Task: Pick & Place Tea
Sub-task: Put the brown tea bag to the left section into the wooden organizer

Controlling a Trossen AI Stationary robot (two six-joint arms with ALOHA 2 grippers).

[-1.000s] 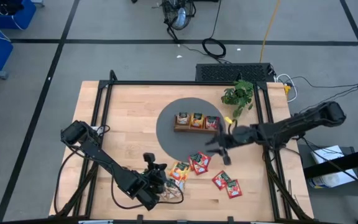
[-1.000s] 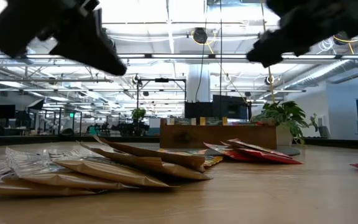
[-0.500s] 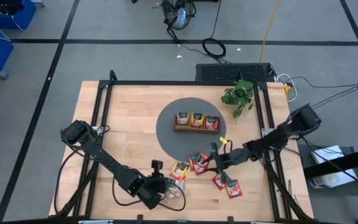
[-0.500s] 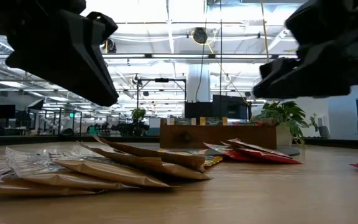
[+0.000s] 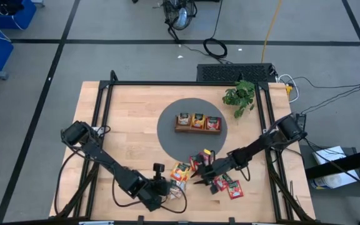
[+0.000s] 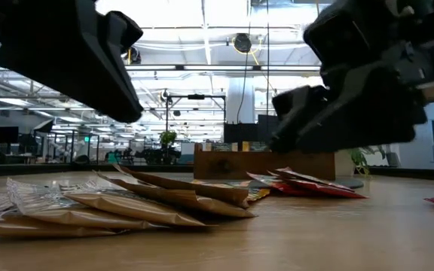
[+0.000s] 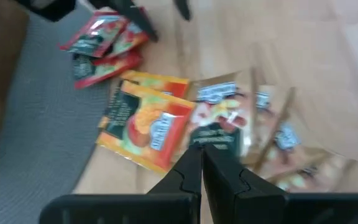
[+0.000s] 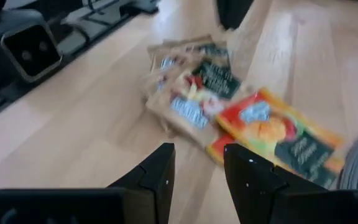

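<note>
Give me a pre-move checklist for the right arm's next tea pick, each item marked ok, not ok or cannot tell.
1. Right gripper open, nothing between its fingers: ok.
2. Sachets within its view: orange sachet and green-and-tan sachets lie flat on the table: ok.
3. Left gripper shut and empty, but hanging over the same pile: not ok, the arms crowd each other.
4. Sachets overlap in the pile, so a single one is hard to take: not ok.
5. Tray compartments already hold sachets; room left: cannot tell.
</note>
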